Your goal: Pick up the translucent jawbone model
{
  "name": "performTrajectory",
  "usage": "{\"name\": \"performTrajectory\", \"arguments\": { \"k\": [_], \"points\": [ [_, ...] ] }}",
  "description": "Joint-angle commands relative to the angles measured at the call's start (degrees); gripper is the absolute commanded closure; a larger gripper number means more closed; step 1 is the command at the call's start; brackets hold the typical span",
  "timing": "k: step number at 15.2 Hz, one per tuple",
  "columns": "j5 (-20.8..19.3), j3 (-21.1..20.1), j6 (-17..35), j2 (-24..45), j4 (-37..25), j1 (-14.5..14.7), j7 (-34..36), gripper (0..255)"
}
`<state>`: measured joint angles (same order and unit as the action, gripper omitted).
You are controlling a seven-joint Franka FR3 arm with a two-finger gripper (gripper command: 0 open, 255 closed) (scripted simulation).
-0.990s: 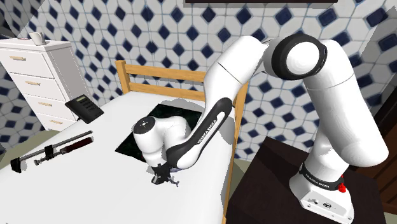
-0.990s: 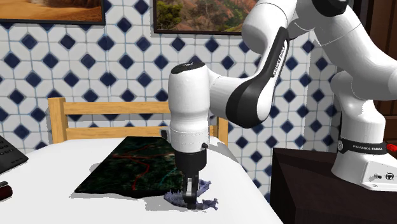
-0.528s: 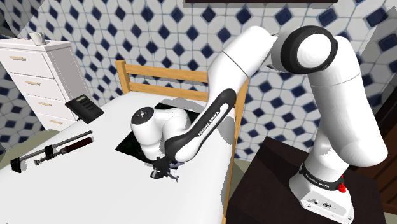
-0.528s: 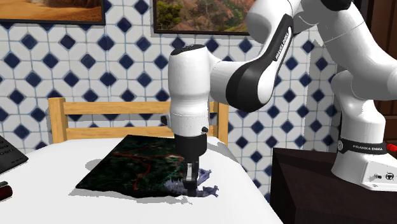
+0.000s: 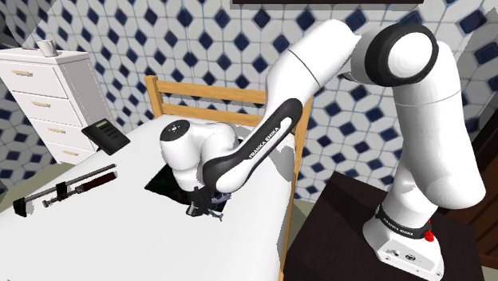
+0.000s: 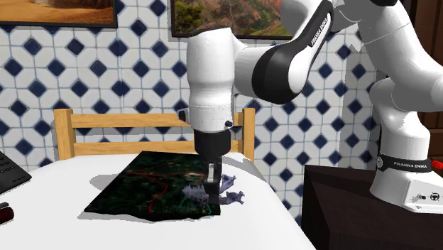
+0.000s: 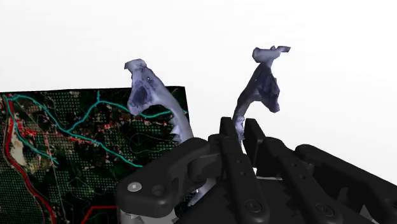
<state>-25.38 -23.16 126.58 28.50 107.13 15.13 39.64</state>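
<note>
The jawbone model (image 6: 231,196) is a pale bluish, see-through U shape with small teeth. My black gripper (image 6: 214,190) is shut on one of its side arms and holds it a little above the white table (image 6: 64,227), at the near edge of a dark map mat (image 6: 149,185). In the wrist view the jawbone's (image 7: 151,95) two arms rise away from the gripper (image 7: 238,131), one over the mat (image 7: 63,153), the other over bare white table. In the shoulder view the gripper (image 5: 201,209) hangs under the bent wrist, with the jawbone (image 5: 216,210) barely showing beside it.
A black desk phone (image 5: 105,136) and a long clamp-like tool (image 5: 68,189) lie toward the shoulder view's left. A white dresser (image 5: 44,96) stands beyond them. A wooden rail (image 6: 121,131) borders the table's far side. The dark stand (image 5: 351,231) is at lower right.
The gripper has risen from the table with the jawbone clasped in it and drifted slightly toward the mat. The fingers have stayed shut.
</note>
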Motion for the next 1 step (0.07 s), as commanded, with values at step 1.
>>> {"name": "performTrajectory", "arguments": {
  "k": [1],
  "points": [
    [0.2, -0.1, -0.3, -0.3, 0.0, -0.2, -0.3, 255]
  ]
}}
